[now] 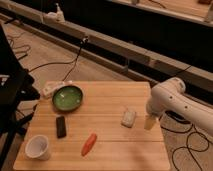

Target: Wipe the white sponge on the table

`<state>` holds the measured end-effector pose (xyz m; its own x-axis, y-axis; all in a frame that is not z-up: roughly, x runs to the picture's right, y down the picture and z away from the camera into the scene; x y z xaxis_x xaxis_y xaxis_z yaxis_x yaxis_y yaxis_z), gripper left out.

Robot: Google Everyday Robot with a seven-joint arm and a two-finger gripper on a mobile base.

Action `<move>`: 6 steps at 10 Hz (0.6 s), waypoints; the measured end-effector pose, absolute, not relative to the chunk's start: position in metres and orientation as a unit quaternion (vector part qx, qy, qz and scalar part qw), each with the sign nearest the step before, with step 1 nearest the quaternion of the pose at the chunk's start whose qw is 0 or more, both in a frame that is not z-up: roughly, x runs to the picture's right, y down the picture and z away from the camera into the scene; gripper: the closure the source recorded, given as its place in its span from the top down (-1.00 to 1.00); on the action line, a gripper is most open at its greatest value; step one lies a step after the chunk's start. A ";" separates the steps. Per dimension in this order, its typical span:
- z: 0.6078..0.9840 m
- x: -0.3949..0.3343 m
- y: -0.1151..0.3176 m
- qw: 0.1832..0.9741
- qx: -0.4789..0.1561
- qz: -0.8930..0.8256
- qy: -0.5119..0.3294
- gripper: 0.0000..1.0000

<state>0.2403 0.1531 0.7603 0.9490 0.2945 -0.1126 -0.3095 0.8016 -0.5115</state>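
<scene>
Gripper (150,121) unclenched, empty (at table (115,150) edge) | white sponge (129,118) just beside | bowl (67,97), carrot (89,143) well apart

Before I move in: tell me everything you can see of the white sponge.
The white sponge is a small off-white block with rounded corners, soft-looking, lying flat on the table, right of centre in the camera view and turned slightly askew. Only the tabletop touches it. The gripper hangs open just right of it, apart from it, near the table's right edge.
</scene>
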 end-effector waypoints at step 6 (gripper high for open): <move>0.763 0.242 0.152 0.951 -0.271 0.150 0.006 0.60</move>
<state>0.2422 0.1524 0.7629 0.9549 0.2823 -0.0925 -0.2886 0.8078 -0.5139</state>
